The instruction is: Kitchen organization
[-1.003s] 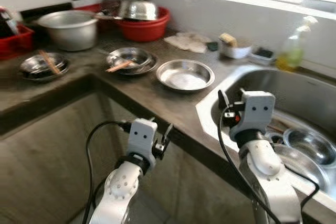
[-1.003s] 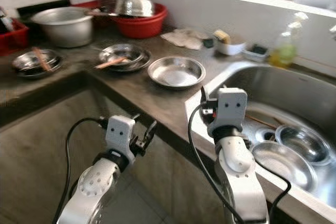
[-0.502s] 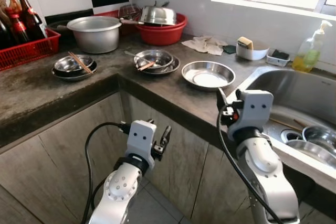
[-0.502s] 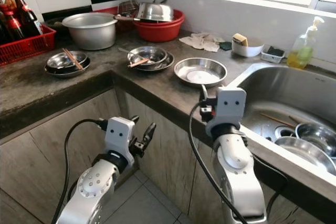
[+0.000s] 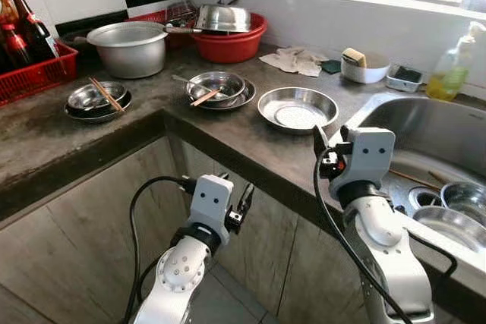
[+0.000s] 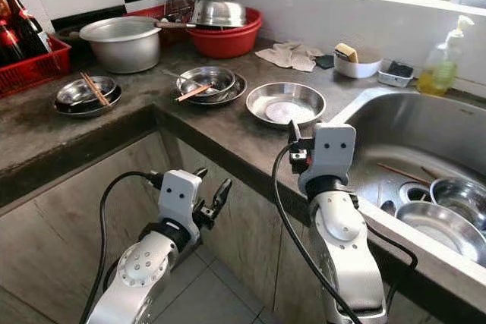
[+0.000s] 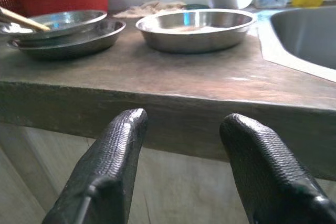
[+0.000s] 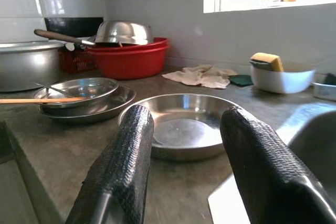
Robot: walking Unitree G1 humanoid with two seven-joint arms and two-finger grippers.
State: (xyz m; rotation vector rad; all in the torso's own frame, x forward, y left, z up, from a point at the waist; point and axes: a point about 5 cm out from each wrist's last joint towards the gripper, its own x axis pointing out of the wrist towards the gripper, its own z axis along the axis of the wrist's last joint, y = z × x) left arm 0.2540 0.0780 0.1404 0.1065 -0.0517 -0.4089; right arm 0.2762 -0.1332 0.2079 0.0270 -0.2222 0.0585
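A shallow steel dish (image 5: 298,108) sits on the dark counter (image 5: 228,130) near the corner. Left of it is a stack of steel bowls (image 5: 216,87) with chopsticks (image 5: 201,98) across it. Farther left, another steel bowl (image 5: 96,97) also carries chopsticks. My left gripper (image 7: 184,124) is open and empty, held below the counter's front edge by the cabinet. My right gripper (image 8: 184,119) is open and empty at counter height, facing the steel dish (image 8: 181,124) from a short way off.
A large aluminium pot (image 5: 127,47) and a red basin (image 5: 231,36) with a steel pan stand at the back. A red crate (image 5: 34,66) of bottles is at the left. At the right is the sink (image 5: 425,123) with steel bowls (image 5: 463,202), a soap bottle (image 5: 453,66), a white sponge bowl (image 5: 364,68) and a cloth (image 5: 296,60).
The whole view has shifted and cleared from blur, so the camera has moved. Both grippers stay open and empty in much the same pose.
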